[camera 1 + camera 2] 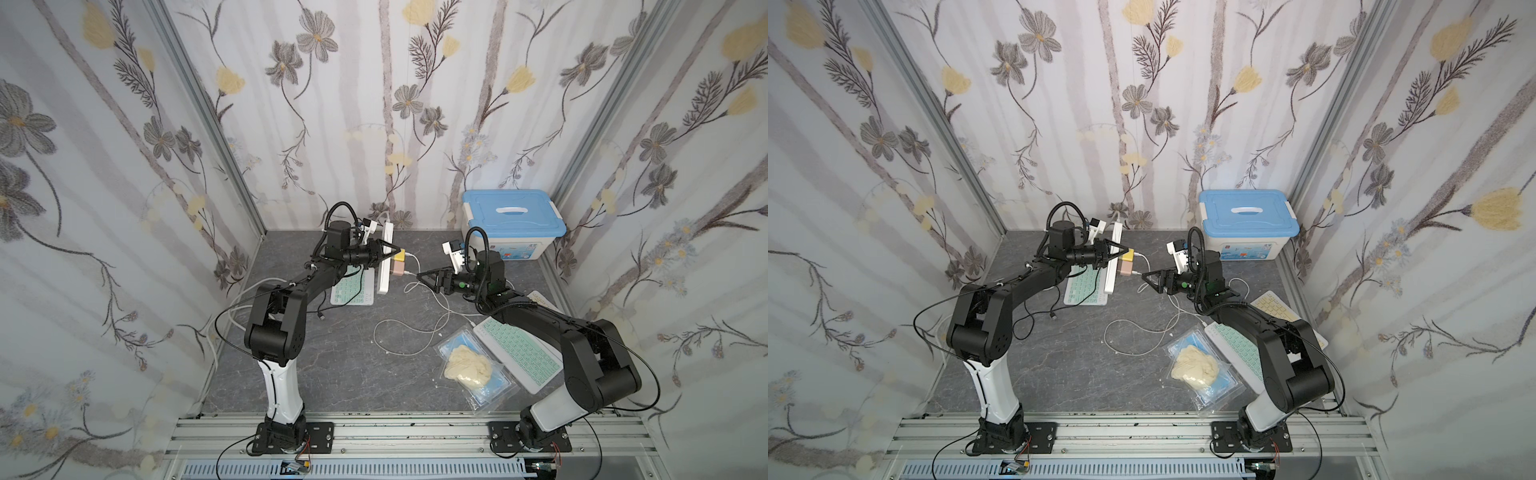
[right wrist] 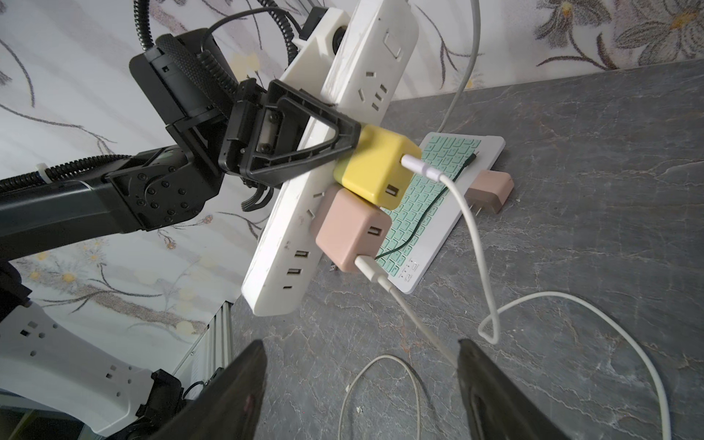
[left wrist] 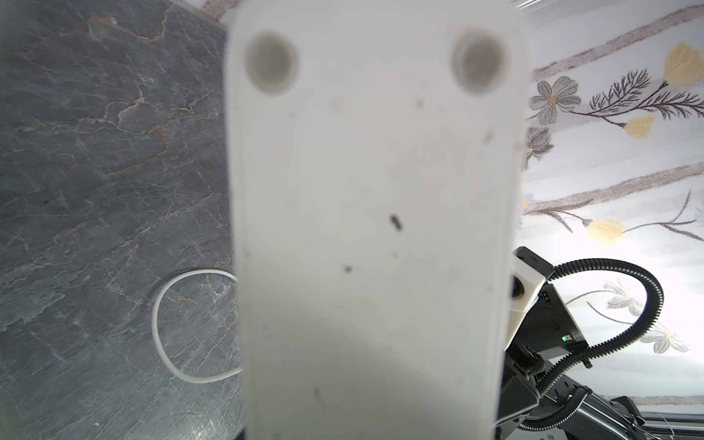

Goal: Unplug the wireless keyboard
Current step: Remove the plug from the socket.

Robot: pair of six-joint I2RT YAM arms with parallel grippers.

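Observation:
My left gripper (image 1: 392,253) is shut on a white power strip (image 1: 384,270), holding it tilted above the table; the strip (image 3: 373,228) fills the left wrist view. A yellow adapter (image 2: 377,167) and a pink adapter (image 2: 350,232) sit plugged into it, each with a white cable. My right gripper (image 2: 360,344) hangs open just in front of them. The pink adapter's cable (image 2: 411,316) runs between its fingers, close to one. A mint keyboard (image 1: 353,289) lies under the strip. Another mint keyboard (image 1: 519,353) lies under my right arm, with a white cable reaching its far corner.
A blue-lidded box (image 1: 513,220) stands at the back right. A plastic bag with a cream lump (image 1: 469,365) lies beside the right keyboard. A yellow keyboard (image 1: 1273,305) is by the right wall. A loose pink adapter (image 2: 491,190) and a black cable (image 2: 426,221) are at the left keyboard.

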